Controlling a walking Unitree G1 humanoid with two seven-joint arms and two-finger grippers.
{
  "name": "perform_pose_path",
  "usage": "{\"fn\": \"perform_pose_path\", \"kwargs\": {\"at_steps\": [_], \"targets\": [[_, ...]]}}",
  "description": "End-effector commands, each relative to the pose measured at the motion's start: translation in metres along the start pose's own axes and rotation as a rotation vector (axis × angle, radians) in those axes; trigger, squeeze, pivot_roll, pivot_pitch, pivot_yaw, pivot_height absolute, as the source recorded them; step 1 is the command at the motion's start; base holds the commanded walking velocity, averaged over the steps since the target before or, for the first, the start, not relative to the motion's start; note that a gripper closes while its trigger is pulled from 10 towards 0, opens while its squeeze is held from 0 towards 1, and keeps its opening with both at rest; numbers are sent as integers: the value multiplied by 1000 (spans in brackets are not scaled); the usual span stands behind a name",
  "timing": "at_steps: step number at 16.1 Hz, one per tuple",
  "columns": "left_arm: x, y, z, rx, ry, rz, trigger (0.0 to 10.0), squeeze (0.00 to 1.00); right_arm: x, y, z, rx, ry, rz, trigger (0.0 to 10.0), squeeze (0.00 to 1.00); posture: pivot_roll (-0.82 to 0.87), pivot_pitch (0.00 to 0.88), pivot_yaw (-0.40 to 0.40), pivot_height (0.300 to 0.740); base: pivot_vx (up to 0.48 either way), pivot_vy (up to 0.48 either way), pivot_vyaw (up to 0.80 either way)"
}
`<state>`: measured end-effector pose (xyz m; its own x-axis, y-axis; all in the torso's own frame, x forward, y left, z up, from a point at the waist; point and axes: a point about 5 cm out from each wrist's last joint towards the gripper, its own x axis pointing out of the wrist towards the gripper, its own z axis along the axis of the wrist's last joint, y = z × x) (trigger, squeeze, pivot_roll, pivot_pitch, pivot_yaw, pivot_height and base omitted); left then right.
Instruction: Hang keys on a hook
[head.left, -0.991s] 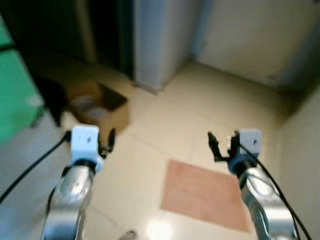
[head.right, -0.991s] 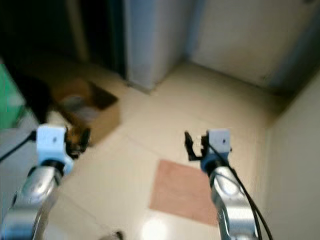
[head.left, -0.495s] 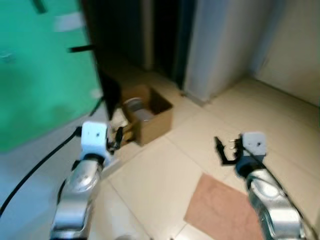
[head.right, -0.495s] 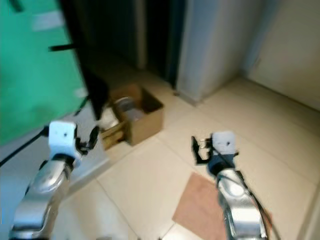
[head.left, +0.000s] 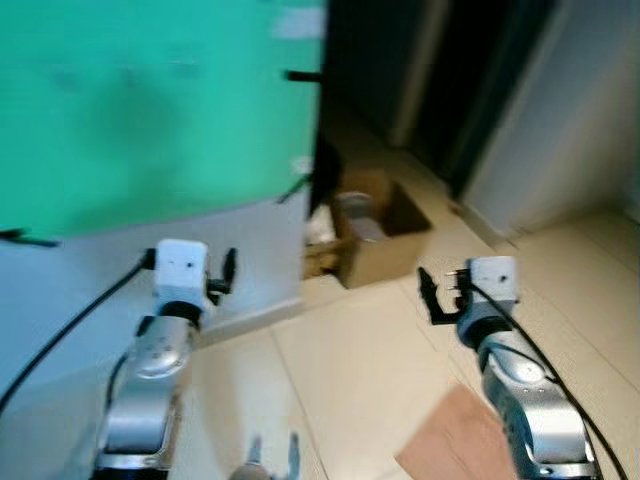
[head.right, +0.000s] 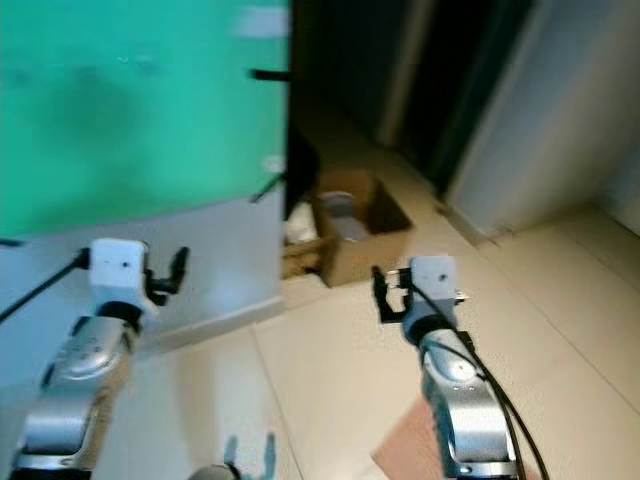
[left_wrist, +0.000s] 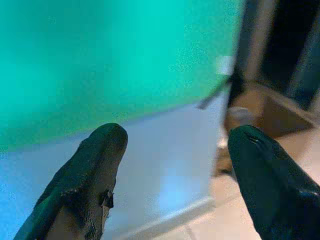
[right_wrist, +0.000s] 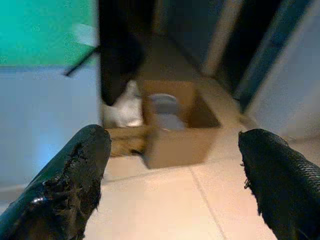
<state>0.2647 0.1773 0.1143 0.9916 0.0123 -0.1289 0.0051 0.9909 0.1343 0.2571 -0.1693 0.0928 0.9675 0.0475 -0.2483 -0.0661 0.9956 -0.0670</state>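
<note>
My left gripper (head.left: 224, 272) is held up in front of a wall that is green (head.left: 150, 100) above and pale grey below. Its fingers (left_wrist: 95, 165) stand wide open with nothing between them. My right gripper (head.left: 440, 290) hovers over the tiled floor, open and empty too, with its fingers (right_wrist: 75, 170) far apart. A short strip of black tape lies across the green wall's right edge. Another thin black piece (head.left: 293, 189) slants out lower down. All views are blurred.
An open cardboard box (head.left: 385, 235) with a pale container inside sits on the floor by the wall's corner, with something white (right_wrist: 125, 112) beside it. Behind it is a dark doorway (head.left: 440, 70). A brown mat (head.left: 465, 440) lies at the lower right.
The camera has swung left: the green wall now covers the upper left, and the box and mat have slid right. Both grippers keep the same open pose.
</note>
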Motion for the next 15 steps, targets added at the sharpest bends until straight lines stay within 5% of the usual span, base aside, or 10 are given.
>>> {"fn": "perform_pose_path", "kwargs": {"at_steps": [1, 4, 12, 15], "targets": [[2, -6, 3, 1, -10, -25, 10000, 0, -1, -6, 1, -14, 2, -23, 10000, 1000, -52, 0, -64, 740, 0, 0, 794], [2, -10, 1, -53, -3, -39, 10000, 0, -2, -11, 2, -6, -6, -55, 10000, 1000, -57, 0, -62, 740, 0, 0, 794], [-2, -11, 3, -33, -15, -47, 10000, 0, 1, -4, 2, 8, -16, 6, 10000, 1000, -33, 0, -54, 740, 0, 0, 795], [-3, -8, 2, -56, -17, -36, 10000, 0, 4, 1, 6, -27, -43, 18, 10000, 1000, -21, 0, -61, 740, 215, 0, 0]]}}
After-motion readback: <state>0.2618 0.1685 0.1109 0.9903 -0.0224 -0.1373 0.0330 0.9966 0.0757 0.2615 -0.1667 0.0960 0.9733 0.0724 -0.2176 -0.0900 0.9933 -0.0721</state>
